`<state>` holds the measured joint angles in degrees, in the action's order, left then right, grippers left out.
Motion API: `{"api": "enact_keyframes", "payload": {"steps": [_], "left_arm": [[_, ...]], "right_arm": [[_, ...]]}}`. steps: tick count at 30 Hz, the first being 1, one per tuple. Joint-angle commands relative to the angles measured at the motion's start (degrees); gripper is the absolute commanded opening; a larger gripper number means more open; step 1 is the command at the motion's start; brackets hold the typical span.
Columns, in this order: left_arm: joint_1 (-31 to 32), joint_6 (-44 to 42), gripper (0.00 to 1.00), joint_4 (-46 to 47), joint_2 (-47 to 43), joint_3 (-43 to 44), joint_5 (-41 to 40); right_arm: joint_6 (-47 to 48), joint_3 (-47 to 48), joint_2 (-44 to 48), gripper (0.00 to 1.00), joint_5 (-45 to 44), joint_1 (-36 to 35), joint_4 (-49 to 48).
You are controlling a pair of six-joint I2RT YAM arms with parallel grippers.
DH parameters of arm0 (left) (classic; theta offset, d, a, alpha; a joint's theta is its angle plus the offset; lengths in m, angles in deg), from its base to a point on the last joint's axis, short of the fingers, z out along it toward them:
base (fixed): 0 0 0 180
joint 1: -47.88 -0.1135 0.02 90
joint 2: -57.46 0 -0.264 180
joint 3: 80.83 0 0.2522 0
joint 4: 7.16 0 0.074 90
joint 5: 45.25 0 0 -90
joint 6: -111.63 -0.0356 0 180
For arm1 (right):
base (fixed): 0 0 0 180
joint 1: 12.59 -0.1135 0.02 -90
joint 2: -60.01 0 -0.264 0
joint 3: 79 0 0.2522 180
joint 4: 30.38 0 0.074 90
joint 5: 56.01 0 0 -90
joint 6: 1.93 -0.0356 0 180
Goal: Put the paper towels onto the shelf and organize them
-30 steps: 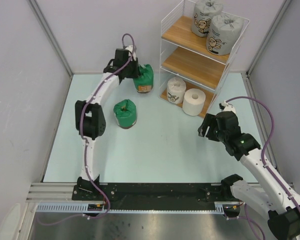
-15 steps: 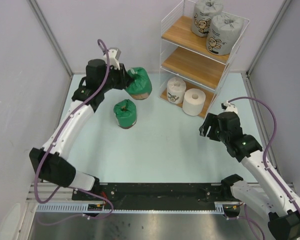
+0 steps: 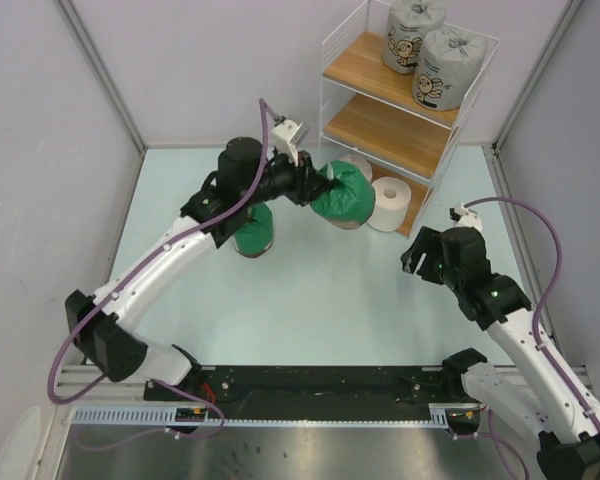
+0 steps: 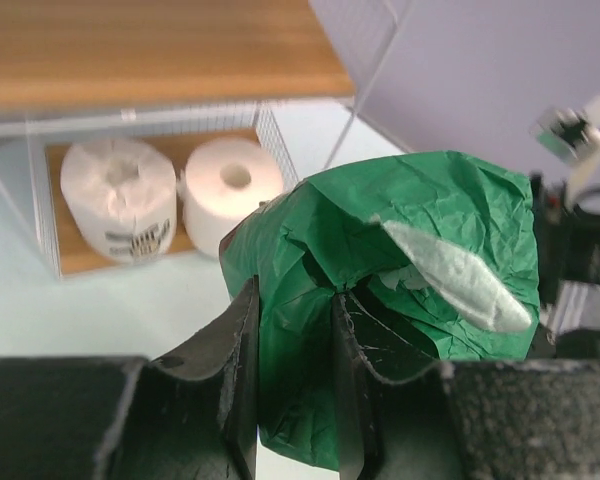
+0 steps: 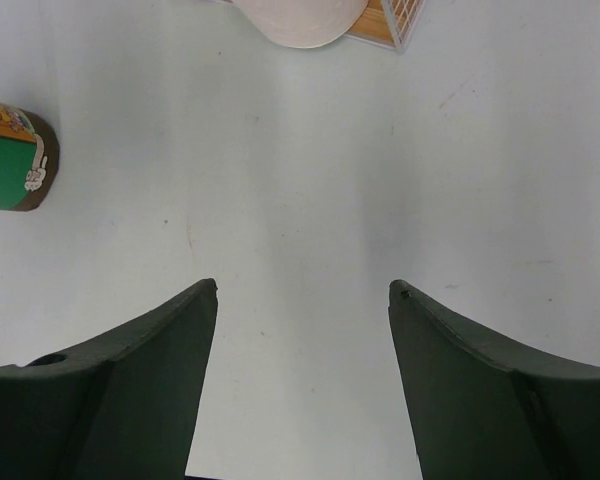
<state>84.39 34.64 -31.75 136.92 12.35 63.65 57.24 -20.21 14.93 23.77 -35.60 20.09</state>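
My left gripper (image 3: 315,186) is shut on a flap of the wrap of a green paper towel roll (image 3: 343,196), held in the air just in front of the shelf (image 3: 332,92). In the left wrist view the fingers (image 4: 242,330) pinch the green wrap (image 4: 410,250). A second green roll (image 3: 253,230) stands on the table, partly under my left arm. Two grey-print rolls (image 3: 447,68) stand on the top board. A white-wrapped roll (image 4: 120,200) and a bare white roll (image 3: 388,203) sit at the bottom tier. My right gripper (image 5: 302,290) hangs open over bare table.
The shelf's middle board (image 3: 380,125) holds nothing. Grey walls close in the table on the left, back and right. The arm bases and a black rail (image 3: 310,380) run along the near edge. The right wrist view catches the standing green roll (image 5: 10,160) at its left edge.
My left arm has swung right from the back left of the table, carrying the green roll to just in front of the shelf. The right arm has barely shifted.
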Motion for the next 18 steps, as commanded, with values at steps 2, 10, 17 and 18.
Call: {"api": "enact_keyframes", "payload": {"steps": [2,10,17,18], "left_arm": [[-0.57,-0.01,0.0,6.18,9.56,14.76,1.23],[-0.56,0.08,0.0,0.29,24.41,32.27,-2.81],[-0.65,0.7,0.0,0.82,28.55,36.33,-7.2],[-0.65,0.26,0.0,0.38,29.08,37.2,-8.16]], "right_arm": [[-1.6,2.69,5.43,0.74,-2.88,0.24,3.89],[-1.6,4.18,7.81,0.74,-3.23,0.24,7.23],[-0.72,4.62,7.73,0.74,-3.67,0.24,8.03],[-0.72,4.71,7.64,0.74,-3.76,0.24,8.11]]}}
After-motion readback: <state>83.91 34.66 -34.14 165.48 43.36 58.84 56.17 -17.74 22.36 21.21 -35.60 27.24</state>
